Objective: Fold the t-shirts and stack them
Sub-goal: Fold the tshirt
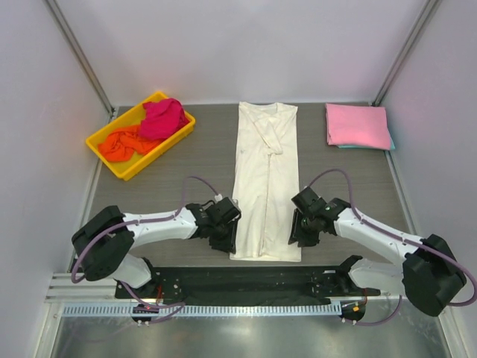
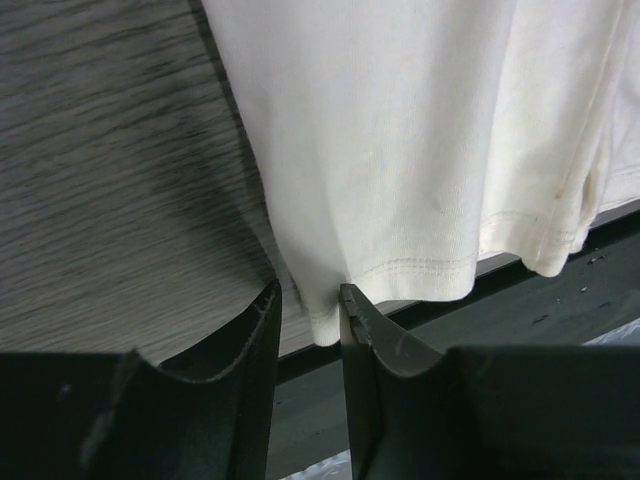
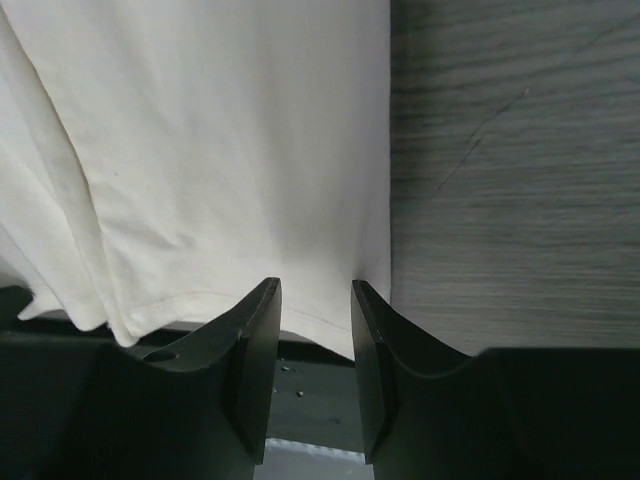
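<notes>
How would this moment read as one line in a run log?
cream t-shirt folded into long strip | left gripper open at near-left hem corner | right gripper open at near-right hem corner

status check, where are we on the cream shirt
Left end effector and right end effector open at near hem corners. Cream shirt folded lengthwise, flat, ungripped. Nothing blocking.

We are looking down past our right gripper [image 3: 312, 318], whose two dark fingers [image 3: 252, 365] are standing apart. Ahead of it and to its left, a cream-white t-shirt [image 3: 220, 150] is lying flat, its stitched hem [image 3: 180, 303] reaching into the gap between the fingers. To the gripper's right, the grey wood-grain desk [image 3: 510, 180] is showing. A dark strip [image 3: 305, 400] is showing between the fingers, nearer than the hem.
</notes>
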`<state>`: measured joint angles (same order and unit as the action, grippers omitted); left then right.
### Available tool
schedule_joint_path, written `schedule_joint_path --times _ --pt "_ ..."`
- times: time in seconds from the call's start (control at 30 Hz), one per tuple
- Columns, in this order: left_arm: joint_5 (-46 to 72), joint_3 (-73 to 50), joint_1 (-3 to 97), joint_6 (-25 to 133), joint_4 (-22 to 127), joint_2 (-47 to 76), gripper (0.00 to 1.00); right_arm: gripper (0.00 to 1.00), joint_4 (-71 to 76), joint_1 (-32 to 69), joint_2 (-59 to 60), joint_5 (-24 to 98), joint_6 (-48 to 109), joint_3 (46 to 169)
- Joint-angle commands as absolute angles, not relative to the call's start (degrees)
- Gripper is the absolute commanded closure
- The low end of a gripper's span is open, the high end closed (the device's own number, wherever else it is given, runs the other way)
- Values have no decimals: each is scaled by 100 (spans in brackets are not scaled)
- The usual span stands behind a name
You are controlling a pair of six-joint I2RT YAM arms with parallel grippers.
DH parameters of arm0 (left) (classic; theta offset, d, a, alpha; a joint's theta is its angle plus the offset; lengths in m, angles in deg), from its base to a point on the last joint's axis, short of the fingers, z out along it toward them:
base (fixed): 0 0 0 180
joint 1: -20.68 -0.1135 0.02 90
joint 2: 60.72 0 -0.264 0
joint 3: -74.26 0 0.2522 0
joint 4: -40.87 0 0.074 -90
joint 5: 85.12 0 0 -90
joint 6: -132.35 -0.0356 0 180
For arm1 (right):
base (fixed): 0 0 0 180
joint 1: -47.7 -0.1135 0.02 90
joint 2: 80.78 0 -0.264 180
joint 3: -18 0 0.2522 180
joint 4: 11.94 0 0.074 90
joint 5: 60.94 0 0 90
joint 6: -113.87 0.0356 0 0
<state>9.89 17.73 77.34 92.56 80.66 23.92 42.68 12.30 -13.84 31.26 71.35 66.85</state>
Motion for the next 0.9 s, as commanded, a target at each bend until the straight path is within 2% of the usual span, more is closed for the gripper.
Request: schedule_joint_path --times 0.0,0.17,0.4,0.57,0.6,0.73,0.77,0.8,0.87 --pt "752 1936 7772 9429 7968 2225 69 60 4444 965 -1845 2986 7669 6490" --pt "558 1927 7798 9508 8258 2049 75 60 4550 745 -2268 2994 7924 6085" --pt "575 1971 7816 9596 8250 1900 66 60 4585 683 -2189 2933 7898 5953" --pt "681 1998 7807 9613 8092 1847 65 61 4541 674 -2189 2933 7950 5865" --pt "681 1998 7807 9622 8065 1873 65 63 4541 674 -2189 2933 7959 5856" --pt "681 2024 7807 9649 7942 1944 68 91 4576 666 -2242 2933 8003 5874" --pt "690 2033 7816 9640 7907 1970 70 94 4585 666 -2242 2933 8003 5891" --pt "681 2042 7807 9657 7898 1988 79 99 4620 674 -2277 2933 8012 5909" --pt "707 2050 7807 9675 7898 1988 89 99 4621 666 -2347 2933 8056 5900"
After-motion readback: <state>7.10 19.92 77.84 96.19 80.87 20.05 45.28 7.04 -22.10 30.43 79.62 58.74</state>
